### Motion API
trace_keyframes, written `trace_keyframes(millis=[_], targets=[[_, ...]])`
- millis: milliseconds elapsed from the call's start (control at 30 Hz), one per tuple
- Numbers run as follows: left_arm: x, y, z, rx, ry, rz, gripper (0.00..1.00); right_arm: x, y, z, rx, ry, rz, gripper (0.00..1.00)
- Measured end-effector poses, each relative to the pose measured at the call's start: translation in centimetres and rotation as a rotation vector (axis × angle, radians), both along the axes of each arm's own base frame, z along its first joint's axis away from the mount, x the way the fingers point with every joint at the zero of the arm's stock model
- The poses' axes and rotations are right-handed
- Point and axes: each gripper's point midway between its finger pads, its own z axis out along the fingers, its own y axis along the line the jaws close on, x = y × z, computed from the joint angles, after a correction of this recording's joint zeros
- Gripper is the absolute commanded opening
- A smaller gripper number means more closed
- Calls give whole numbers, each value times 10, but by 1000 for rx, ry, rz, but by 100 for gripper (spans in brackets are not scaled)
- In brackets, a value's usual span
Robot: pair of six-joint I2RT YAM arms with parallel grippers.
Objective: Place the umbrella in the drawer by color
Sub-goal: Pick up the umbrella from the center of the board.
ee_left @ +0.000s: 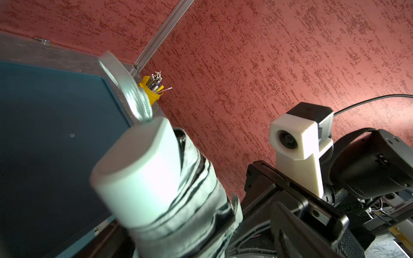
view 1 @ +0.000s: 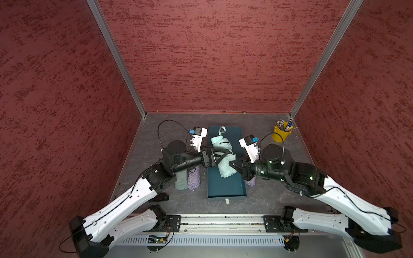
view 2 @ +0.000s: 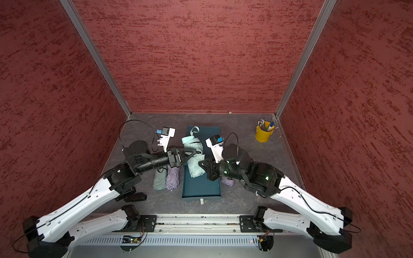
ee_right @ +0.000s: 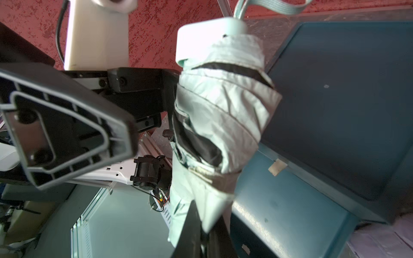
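Left tool (view 1: 222,156) is spread wide, jaws straddling the mid-length of the mint-green folded fabric umbrella (view 1: 221,144) without clamping it. The umbrella lies lengthwise over the dark teal rectangular drawer (view 1: 223,189), strap loop toward the back wall. Right tool (view 1: 231,164) has its jaws closed, tips against the umbrella's side; cannot tell whether a fold is pinched. On the grey marbled surface (view 1: 268,201) left of the drawer, a sage-green folded umbrella (view 1: 181,181) touches a lilac folded umbrella (view 1: 194,178).
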Motion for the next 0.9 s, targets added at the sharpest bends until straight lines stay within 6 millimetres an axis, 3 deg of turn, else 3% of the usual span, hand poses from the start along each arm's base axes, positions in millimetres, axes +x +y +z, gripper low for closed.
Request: trace_keyframes(millis=[200, 267, 333, 433, 500, 600, 733, 900], targets=[[4, 5, -3, 1, 8, 34, 65, -1, 19, 0, 2, -27, 13, 0], [6, 8, -4, -1, 13, 51, 51, -2, 21, 2, 9, -31, 14, 0], [8, 11, -6, -2, 16, 71, 30, -1, 22, 5, 21, -35, 11, 0], [8, 12, -3, -23, 34, 79, 20, 0, 23, 5, 27, -31, 1, 0], [9, 13, -1, -40, 42, 81, 16, 1, 23, 7, 41, -31, -5, 16], [12, 15, -4, -66, 68, 79, 6, 2, 23, 12, 85, -29, -21, 64], [15, 17, -16, -114, 137, 49, 0, -3, 12, 22, 176, -43, -33, 80], [20, 25, -19, -236, 185, 1, 0, -13, 2, 31, 275, 1, -28, 77]])
